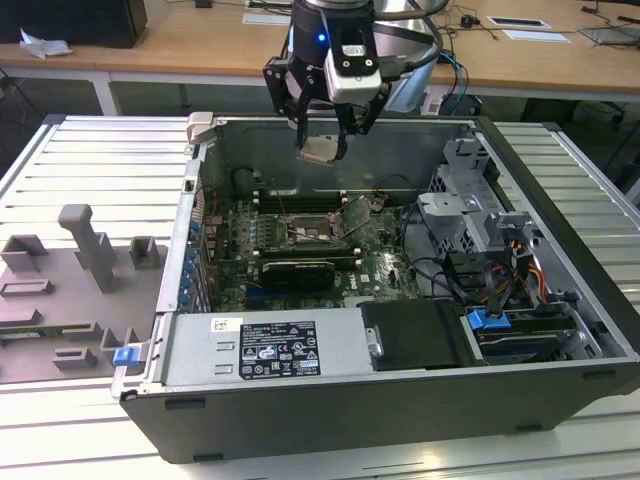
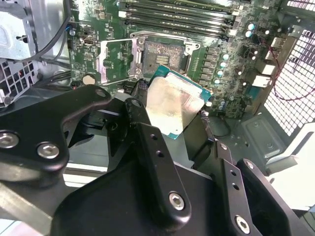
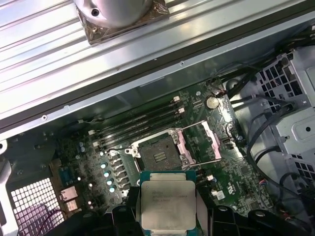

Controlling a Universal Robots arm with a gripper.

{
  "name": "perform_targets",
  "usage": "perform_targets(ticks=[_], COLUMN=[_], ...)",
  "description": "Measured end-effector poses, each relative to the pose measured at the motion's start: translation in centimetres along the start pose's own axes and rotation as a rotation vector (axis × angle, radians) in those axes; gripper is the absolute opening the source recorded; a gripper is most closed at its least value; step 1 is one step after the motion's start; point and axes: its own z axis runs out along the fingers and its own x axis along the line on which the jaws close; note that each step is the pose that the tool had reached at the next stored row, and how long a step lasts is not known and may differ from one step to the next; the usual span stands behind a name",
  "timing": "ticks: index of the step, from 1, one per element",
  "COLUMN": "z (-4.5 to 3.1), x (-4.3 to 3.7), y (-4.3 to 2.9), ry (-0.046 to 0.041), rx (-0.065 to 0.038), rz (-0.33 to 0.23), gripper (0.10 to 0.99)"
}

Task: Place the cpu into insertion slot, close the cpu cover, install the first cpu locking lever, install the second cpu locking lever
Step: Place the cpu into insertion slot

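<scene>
My gripper (image 1: 322,150) hangs above the open computer case, shut on the cpu (image 1: 320,151), a flat square chip with a pale metal top and a green edge. Both wrist views show the cpu (image 2: 172,105) (image 3: 167,201) pinched between the black fingers (image 2: 142,113), held well above the green motherboard. The insertion slot (image 3: 158,153) (image 2: 165,53) (image 1: 318,234) lies below, dark and uncovered inside its metal rim. The cpu cover (image 3: 209,141) (image 2: 115,59) is swung open to one side of the slot. Thin wire levers (image 1: 349,208) stand raised beside the slot.
Long black memory sockets (image 1: 300,195) run behind the slot. A drive cage (image 1: 470,215) and loose cables (image 1: 440,270) fill the case on the exterior view's right. The power supply (image 1: 265,350) sits at the front. A grey fixture (image 1: 85,250) lies on the table outside the case.
</scene>
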Motion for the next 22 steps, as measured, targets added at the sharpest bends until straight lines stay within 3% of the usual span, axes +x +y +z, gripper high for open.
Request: perform_targets(ticks=[22], z=[0.47], x=[-0.01], y=[-0.04], ry=[-0.0053], rx=[0.0], rz=[0.059], gripper=[0.537])
